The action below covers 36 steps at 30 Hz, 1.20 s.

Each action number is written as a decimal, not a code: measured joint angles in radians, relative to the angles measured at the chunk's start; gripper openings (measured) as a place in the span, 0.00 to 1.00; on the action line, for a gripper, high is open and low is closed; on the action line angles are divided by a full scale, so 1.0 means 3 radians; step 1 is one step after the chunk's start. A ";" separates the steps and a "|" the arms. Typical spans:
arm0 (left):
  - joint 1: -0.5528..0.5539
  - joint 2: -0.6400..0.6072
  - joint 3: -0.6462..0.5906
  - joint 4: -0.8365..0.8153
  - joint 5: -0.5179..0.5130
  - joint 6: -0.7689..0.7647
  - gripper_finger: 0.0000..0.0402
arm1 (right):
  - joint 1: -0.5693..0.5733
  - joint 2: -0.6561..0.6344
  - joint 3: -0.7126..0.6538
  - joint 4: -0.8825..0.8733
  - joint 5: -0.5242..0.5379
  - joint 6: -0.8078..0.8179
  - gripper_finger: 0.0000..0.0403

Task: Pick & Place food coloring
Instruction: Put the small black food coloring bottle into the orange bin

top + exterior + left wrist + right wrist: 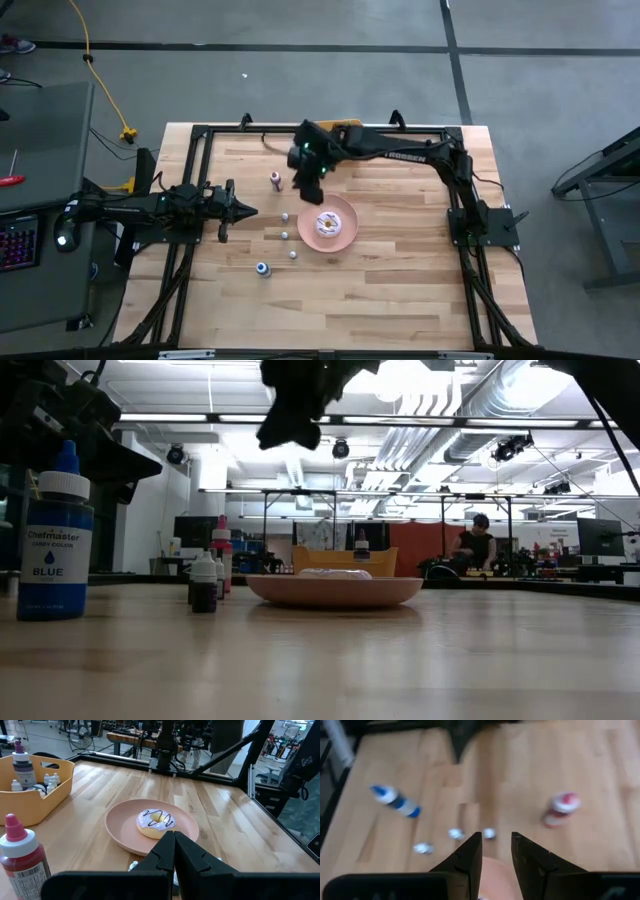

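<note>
The right gripper (306, 187) is held above the table just beside the plate (345, 235), its fingers (470, 854) parted with nothing between them. The left gripper (243, 210) waits a short way off the plate's left side, fingers (195, 855) pressed together.

A descent from here could be spoiled by the close spacing: the small bottles (284, 216) near the plate's rim are light and could be knocked over or rolled by a finger.

The food coloring is scattered on the table beside the plate: a red-capped bottle (276, 180), a blue-capped bottle (262, 268), and tiny whitish ones between. More bottles are seen in the bin (50, 795).
</note>
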 joint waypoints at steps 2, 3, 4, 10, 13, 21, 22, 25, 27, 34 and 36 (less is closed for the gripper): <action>0.0001 -0.0001 0.0001 0.0000 0.0000 0.0000 0.00 | 0.0106 0.0003 0.0042 -0.0098 0.0000 -0.0066 0.23; 0.0001 -0.0001 0.0001 0.0000 0.0001 -0.0001 0.00 | 0.0161 0.0003 0.0061 -0.0111 0.0003 -0.0089 0.23; 0.0000 -0.0001 0.0001 0.0000 0.0000 -0.0001 0.00 | 0.0211 0.0003 0.0074 -0.0105 0.0019 -0.0097 0.23; 0.0001 -0.0001 0.0001 -0.0001 0.0000 -0.0001 0.00 | 0.0486 0.0003 0.0173 -0.0139 0.0246 0.0146 0.23; 0.0000 -0.0001 0.0001 -0.0001 0.0001 0.0000 0.00 | 0.0637 0.0007 0.0173 -0.0177 0.0464 0.0263 0.23; 0.0000 -0.0001 0.0000 -0.0001 0.0001 -0.0001 0.00 | 0.1044 0.0228 0.0172 -0.0250 0.0419 0.0325 0.23; 0.0001 -0.0001 0.0000 -0.0001 0.0001 0.0000 0.00 | 0.1083 0.0265 0.0171 -0.0249 0.0411 0.0305 0.23; 0.0001 -0.0001 0.0000 0.0000 0.0002 -0.0001 0.00 | 0.1163 0.0351 0.0169 -0.0224 0.0403 0.0235 0.23; 0.0001 0.0000 0.0000 0.0000 0.0003 0.0000 0.00 | 0.1176 0.0414 0.0169 -0.0203 0.0424 0.0222 0.23; 0.0000 -0.0001 0.0001 0.0000 0.0003 0.0000 0.00 | 0.1143 0.0656 0.0168 -0.0066 0.0441 0.0212 0.23; 0.0000 -0.0001 0.0001 0.0000 0.0003 -0.0001 0.00 | 0.1138 0.0724 0.0167 -0.0046 0.0464 0.0149 0.23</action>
